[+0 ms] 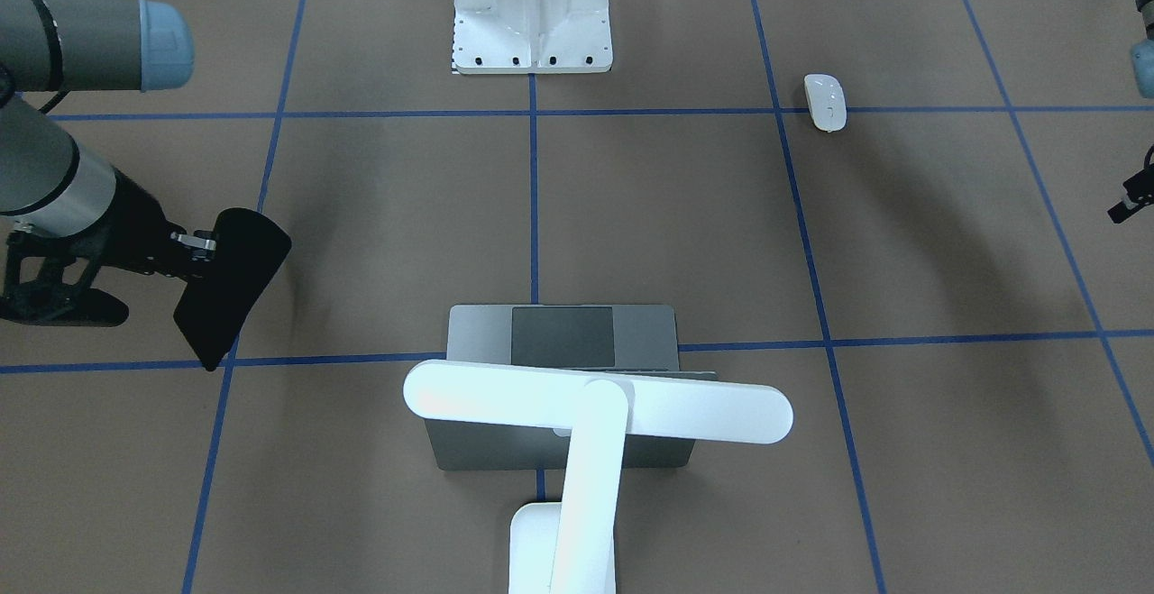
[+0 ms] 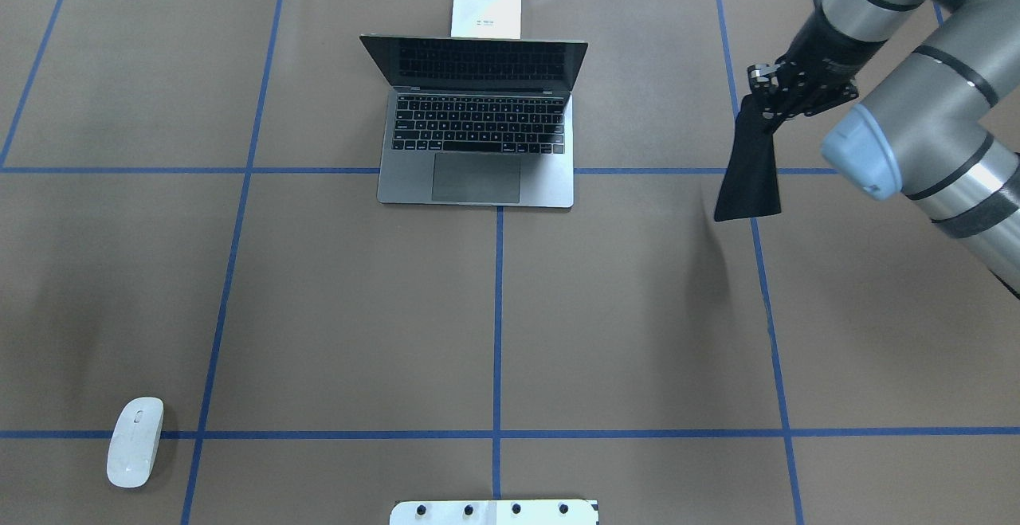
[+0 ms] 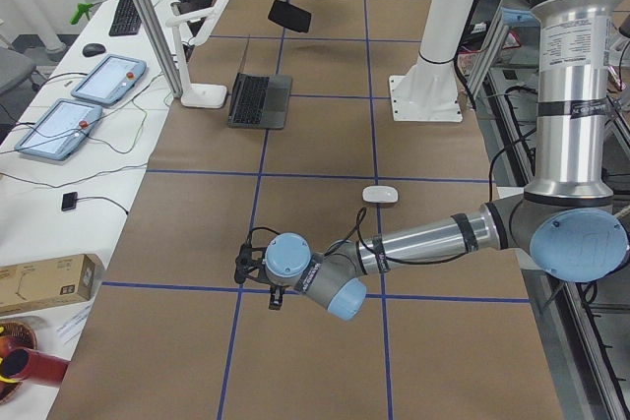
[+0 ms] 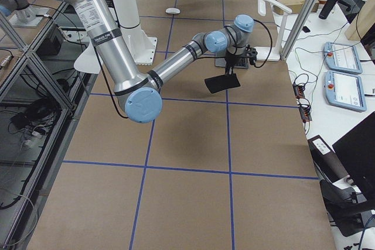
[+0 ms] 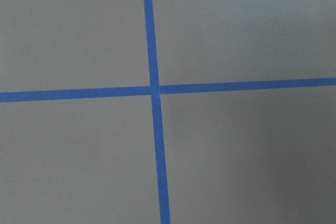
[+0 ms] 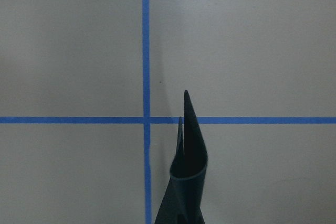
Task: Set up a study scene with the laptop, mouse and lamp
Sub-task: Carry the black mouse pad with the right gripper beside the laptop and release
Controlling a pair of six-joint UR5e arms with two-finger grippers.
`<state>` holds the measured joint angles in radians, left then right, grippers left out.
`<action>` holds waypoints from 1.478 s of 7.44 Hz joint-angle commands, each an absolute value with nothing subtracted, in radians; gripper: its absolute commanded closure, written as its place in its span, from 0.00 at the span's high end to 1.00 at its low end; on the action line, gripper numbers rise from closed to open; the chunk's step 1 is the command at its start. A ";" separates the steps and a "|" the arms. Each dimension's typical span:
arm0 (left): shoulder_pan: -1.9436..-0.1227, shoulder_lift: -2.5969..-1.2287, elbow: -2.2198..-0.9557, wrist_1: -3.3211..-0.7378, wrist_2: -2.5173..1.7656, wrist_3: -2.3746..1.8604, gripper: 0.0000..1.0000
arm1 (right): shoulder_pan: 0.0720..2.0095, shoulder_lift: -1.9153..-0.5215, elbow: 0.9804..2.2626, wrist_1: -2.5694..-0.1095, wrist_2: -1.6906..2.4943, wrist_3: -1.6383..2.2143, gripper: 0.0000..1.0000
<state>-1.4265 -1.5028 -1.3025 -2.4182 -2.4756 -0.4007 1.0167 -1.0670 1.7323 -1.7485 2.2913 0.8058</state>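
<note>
The space-grey laptop (image 2: 476,143) stands open at the table's far middle, its screen facing me. The white T-shaped lamp (image 1: 595,405) stands behind it, with its base (image 2: 486,11) at the far edge. The small white mouse (image 2: 135,441) lies near my left front corner, and it also shows in the front-facing view (image 1: 825,101). My right gripper (image 2: 761,107) is shut on the top edge of a flat black mat (image 2: 749,174), which hangs bent above the table to the right of the laptop. My left gripper shows in the exterior left view and at the edges of the front and right views, above the table; I cannot tell whether it is open or shut.
The white ribbed bolted pedestal (image 1: 532,8) stands at the near middle edge. Blue tape lines (image 5: 152,90) cross the brown table top. Tablets and cables lie on a side bench (image 3: 69,115) beyond the far edge.
</note>
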 commanded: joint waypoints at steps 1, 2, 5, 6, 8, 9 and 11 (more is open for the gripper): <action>-1.427 -1.497 -1.307 -2.421 -2.476 -0.400 1.00 | 0.991 -1.008 1.730 -1.735 2.281 0.882 0.00; -1.428 -1.499 -1.307 -2.422 -2.476 -0.399 1.00 | 0.989 -0.968 1.717 -1.736 2.249 0.906 0.00; -1.431 -1.499 -1.313 -2.421 -2.476 -0.399 1.00 | 0.989 -0.908 1.664 -1.740 2.221 0.907 0.00; -1.433 -1.499 -1.315 -2.421 -2.476 -0.400 1.00 | 0.989 -0.908 1.664 -1.741 2.214 0.905 0.00; -1.433 -1.499 -1.315 -2.421 -2.477 -0.400 1.00 | 0.988 -0.914 1.673 -1.741 2.194 0.894 1.00; -1.433 -1.499 -1.313 -2.419 -2.476 -0.400 1.00 | 0.986 -0.913 1.667 -1.743 2.194 0.894 1.00; -1.433 -1.499 -1.313 -2.419 -2.476 -0.400 1.00 | 0.977 -0.913 1.667 -1.743 2.188 0.903 1.00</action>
